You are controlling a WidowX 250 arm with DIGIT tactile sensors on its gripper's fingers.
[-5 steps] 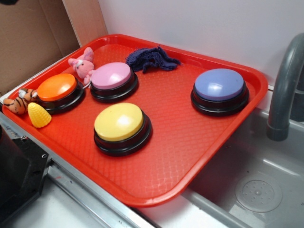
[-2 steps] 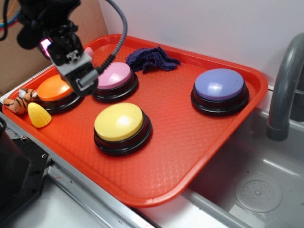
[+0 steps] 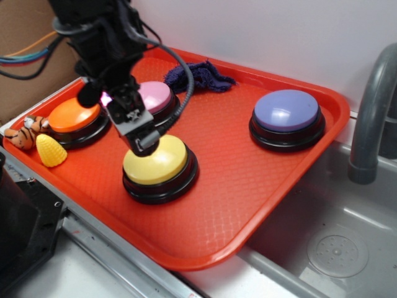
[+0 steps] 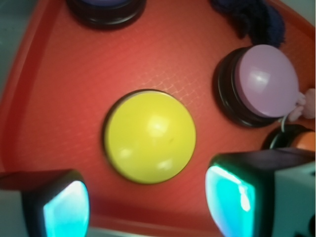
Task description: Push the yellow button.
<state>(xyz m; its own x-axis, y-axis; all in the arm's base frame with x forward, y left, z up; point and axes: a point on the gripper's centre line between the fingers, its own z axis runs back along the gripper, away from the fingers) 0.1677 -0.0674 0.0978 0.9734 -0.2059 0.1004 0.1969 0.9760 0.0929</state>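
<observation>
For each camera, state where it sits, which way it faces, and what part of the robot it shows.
Exterior: stands off the tray's near corner, raised, looking down and across the red tray toward the wall; shows the black arm and gripper over the yellow button.
Wrist: rides on the arm, looking straight down; shows both jaws, spread, at the bottom edge, with the gripper above the yellow button.
Shared: yellow button, pink button, tray, dark blue cloth.
</observation>
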